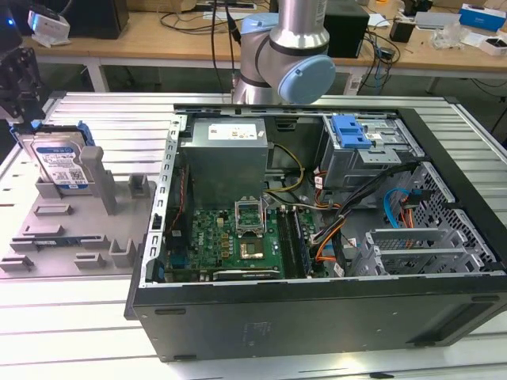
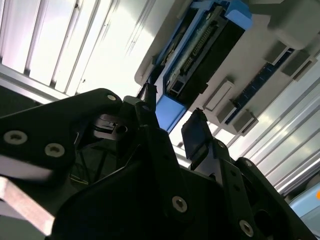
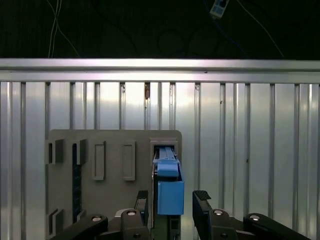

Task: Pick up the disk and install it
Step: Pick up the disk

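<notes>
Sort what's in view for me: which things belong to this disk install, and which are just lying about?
Job: disk, standing in the grey holder; gripper, open around the disk's blue end; open computer case.
Lying about: boxes and cables on the wooden bench.

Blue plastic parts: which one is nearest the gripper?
The bracket framing the disk, within the open gripper; the other clip sits inside the computer case.

Your arm (image 1: 295,32) was silver tube with pale-blue joint caps (image 1: 307,79); its gripper (image 3: 171,200) was black, dotted with silver screws (image 3: 131,213).
</notes>
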Controlling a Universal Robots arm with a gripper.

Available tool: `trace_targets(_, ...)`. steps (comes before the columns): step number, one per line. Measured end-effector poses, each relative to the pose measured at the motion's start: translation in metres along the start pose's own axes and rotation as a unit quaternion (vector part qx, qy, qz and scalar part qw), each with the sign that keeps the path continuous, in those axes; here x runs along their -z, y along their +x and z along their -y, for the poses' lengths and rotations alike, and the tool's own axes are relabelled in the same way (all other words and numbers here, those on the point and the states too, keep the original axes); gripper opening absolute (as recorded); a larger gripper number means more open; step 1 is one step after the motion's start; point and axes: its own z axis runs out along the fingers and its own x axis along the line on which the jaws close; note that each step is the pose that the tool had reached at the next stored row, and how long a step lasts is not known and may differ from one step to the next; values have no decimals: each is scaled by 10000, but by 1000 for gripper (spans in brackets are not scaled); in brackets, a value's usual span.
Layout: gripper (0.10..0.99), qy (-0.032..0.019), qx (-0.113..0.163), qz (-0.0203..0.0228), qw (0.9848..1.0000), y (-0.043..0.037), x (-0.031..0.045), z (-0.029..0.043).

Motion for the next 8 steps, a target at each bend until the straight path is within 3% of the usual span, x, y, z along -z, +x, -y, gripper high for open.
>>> trace_targets(8,482,-9,32,-1,10000,-1,-71,-18)
